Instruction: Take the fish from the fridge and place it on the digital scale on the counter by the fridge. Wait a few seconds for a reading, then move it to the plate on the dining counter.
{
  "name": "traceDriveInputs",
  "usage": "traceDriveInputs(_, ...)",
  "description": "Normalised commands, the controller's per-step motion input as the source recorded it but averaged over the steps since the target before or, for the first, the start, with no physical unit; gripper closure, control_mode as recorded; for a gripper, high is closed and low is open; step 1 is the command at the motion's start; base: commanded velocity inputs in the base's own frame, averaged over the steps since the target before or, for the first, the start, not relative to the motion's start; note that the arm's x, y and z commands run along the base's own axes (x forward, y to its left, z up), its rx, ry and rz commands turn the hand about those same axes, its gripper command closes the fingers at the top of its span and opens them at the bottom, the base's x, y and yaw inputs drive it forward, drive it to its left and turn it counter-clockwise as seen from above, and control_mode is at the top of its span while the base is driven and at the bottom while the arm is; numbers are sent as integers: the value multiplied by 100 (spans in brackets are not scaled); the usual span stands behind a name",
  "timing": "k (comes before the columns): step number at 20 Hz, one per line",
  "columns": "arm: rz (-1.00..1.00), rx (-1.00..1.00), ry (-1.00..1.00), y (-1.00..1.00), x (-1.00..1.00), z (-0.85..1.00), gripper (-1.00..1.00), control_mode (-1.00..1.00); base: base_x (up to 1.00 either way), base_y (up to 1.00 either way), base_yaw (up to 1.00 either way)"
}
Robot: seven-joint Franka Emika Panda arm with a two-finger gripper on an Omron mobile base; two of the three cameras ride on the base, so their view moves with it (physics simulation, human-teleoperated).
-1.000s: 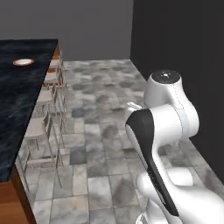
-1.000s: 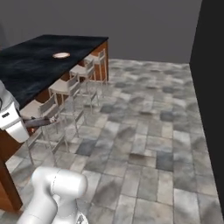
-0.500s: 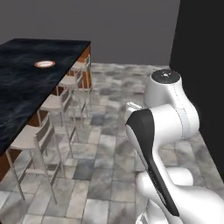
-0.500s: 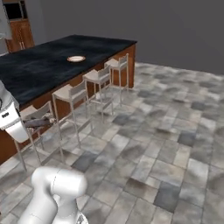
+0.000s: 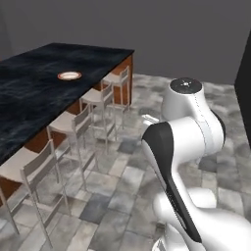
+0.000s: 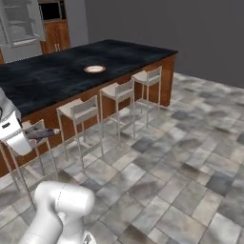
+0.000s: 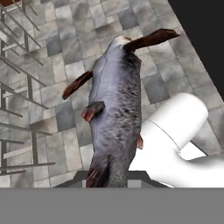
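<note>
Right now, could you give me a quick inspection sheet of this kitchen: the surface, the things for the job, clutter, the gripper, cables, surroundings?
Surface: the dining counter, a long black marbled top on brown wood, with bare top around the plate.
Job's things: the plate, orange-red rim, sits on that top with nothing on it. The fish, grey with reddish-brown fins, hangs lengthwise from the gripper over the floor.
Clutter: nothing seen.
Gripper: the gripper is shut on the fish at its tail end.
Cables: nothing seen.
Surroundings: pale stools lined along the counter, grey tiled floor, dark grey wall, wooden cabinets far behind.
</note>
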Motion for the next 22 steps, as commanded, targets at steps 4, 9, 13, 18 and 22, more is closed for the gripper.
traceDriveInputs(4, 0, 0, 0, 0, 0, 0, 100, 100, 99, -89, 41)
traceDriveInputs(9, 0, 0, 0, 0, 0, 0, 100, 100, 100, -89, 41)
traceDriveInputs(13, 0, 0, 0, 0, 0, 0, 100, 100, 100, -89, 40)
traceDriveInputs(18, 0, 0, 0, 0, 0, 0, 100, 100, 100, -89, 40)
traceDriveInputs(22, 0, 0, 0, 0, 0, 0, 100, 100, 100, -89, 40)
